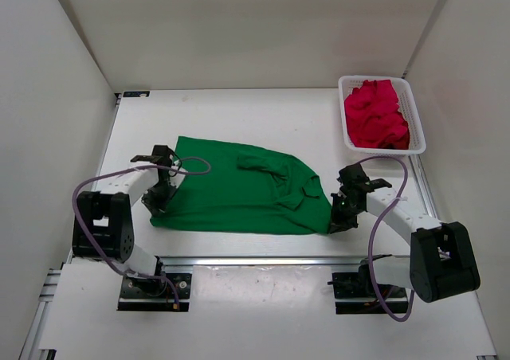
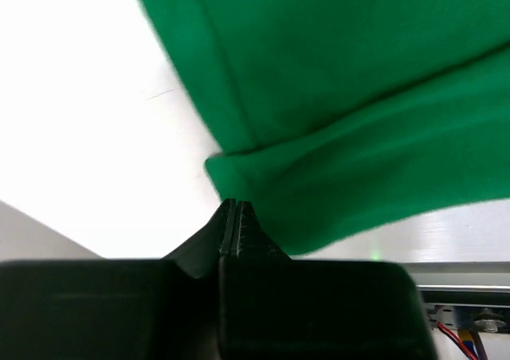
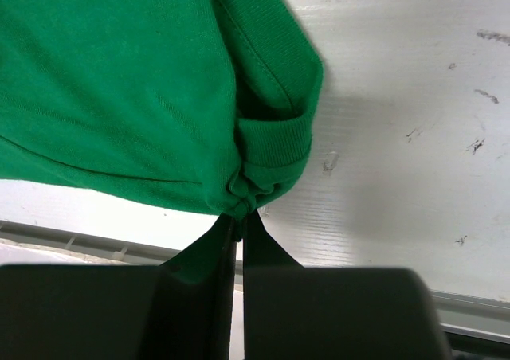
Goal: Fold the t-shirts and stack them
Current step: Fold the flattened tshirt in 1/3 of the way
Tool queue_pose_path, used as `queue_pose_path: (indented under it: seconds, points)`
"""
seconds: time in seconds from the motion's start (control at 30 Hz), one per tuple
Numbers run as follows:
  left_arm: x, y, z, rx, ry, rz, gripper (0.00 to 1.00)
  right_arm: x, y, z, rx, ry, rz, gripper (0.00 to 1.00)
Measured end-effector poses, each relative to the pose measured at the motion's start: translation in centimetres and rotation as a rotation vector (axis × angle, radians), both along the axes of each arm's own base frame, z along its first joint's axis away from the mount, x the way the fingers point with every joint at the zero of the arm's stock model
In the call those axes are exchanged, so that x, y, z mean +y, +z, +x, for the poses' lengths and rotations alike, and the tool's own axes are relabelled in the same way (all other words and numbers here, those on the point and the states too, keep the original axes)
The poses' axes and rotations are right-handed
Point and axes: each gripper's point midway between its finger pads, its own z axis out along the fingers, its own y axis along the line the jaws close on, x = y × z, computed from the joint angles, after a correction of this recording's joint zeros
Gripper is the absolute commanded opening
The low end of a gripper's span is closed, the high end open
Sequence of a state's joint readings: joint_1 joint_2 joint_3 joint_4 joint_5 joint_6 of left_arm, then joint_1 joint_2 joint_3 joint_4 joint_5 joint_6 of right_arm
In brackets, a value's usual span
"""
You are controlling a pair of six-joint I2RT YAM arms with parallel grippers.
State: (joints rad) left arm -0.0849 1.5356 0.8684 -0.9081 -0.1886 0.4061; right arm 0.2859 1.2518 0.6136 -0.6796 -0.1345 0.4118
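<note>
As it lies, green t-shirt (image 1: 239, 197) runs left-right

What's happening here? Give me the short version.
Two robot arms are working on a green t-shirt lying spread on the table. The left gripper is shut on its near left corner, the right gripper on its near right corner, bunching the fabric there. Red clothing sits crumpled in the white basket at the far right. Nothing is stacked yet.

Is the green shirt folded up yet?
Not yet. The green shirt lies mostly spread out on the table, rumpled near its right side, with no neat fold.
</note>
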Motion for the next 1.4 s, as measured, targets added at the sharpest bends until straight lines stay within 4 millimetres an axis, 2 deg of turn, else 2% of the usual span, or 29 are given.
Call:
queue_pose_path:
  seconds: [0.2, 0.3, 0.37, 0.47, 0.57, 0.67, 0.7, 0.8, 0.87, 1.0, 1.1, 1.23, 1.33, 1.4]
  points:
    - [-0.8, 2.6, 2.5, -0.137, -0.028, -0.012, 0.0, 0.0, 0.0, 0.0, -0.001, -0.001, 0.0, 0.0]
    - [-0.8, 3.1, 3.5, -0.175, -0.03, -0.016, 0.02, 0.0, 0.0, 0.0, -0.001, -0.001, 0.0, 0.0]
    - [-0.7, 2.7, 3.4, -0.162, -0.035, -0.011, 0.12, 0.0, 0.0, 0.0, -0.002, 0.0, 0.0, 0.0]
    - [-0.4, 1.1, 2.2, -0.099, -0.043, -0.001, 0.2, 0.0, 0.0, 0.0, -0.002, 0.004, -0.001, 0.0]
    - [-0.1, -0.4, 0.1, -0.012, -0.029, -0.007, 0.24, 0.1, 0.0, -0.1, -0.002, 0.009, -0.005, 0.0]
    - [-0.1, -0.5, -0.7, 0.004, -0.022, -0.015, 0.28, 0.0, -0.1, -0.1, -0.004, 0.011, -0.009, 0.0]
    - [-0.3, -0.5, -0.9, 0.0, -0.037, -0.014, 0.29, 0.0, -0.1, 0.0, -0.004, 0.009, -0.011, 0.02]
    - [-1.5, -0.5, -2.2, -0.009, -0.147, 0.012, 0.31, -0.3, -0.1, 0.1, -0.005, -0.007, -0.016, 0.25]
    - [-2.1, -0.7, -3.2, 0.006, -0.216, 0.027, 0.31, -0.7, -0.1, 0.3, -0.006, -0.023, -0.023, 0.35]
    - [-0.9, -0.5, -3.3, 0.012, -0.218, 0.081, 0.3, -1.2, 0.0, 0.6, -0.025, -0.034, -0.05, 0.5]
    - [0.1, -0.1, -3.1, 0.007, -0.254, 0.14, 0.3, -1.3, 0.8, 1.0, -0.057, -0.02, -0.068, 0.52]
    - [-0.1, 1.1, -2.9, -0.023, -0.332, 0.147, 0.33, -0.3, 3.0, 3.1, -0.144, 0.007, -0.062, 0.51]
    - [0.5, 2.8, -1.4, -0.076, -0.272, 0.114, 0.36, 0.8, 4.7, 4.6, -0.209, 0.029, -0.039, 0.5]
    - [1.4, 3.8, 0.1, -0.122, -0.2, 0.098, 0.35, 1.6, 5.3, 5.3, -0.243, 0.045, -0.017, 0.49]
